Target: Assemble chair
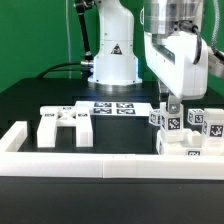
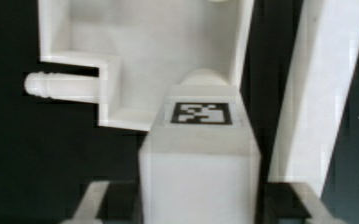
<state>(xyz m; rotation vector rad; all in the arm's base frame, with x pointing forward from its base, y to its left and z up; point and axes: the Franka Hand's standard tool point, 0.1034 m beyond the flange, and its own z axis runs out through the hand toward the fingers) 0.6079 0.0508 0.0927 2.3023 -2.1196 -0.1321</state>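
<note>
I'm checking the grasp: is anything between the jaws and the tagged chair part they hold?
Nothing visible: the wrist view shows the tagged part held right between the jaws.

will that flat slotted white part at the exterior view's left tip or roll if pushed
Probably slides rather than tips: the slotted white part lies flat and low on the table. It looks like stiff moulded plastic, so likely no flex. Blocky edges make rolling unlikely.

a chair part is set at the exterior view's lower left, the marker board behind it at centre — tagged parts are clustered lower right.
</note>
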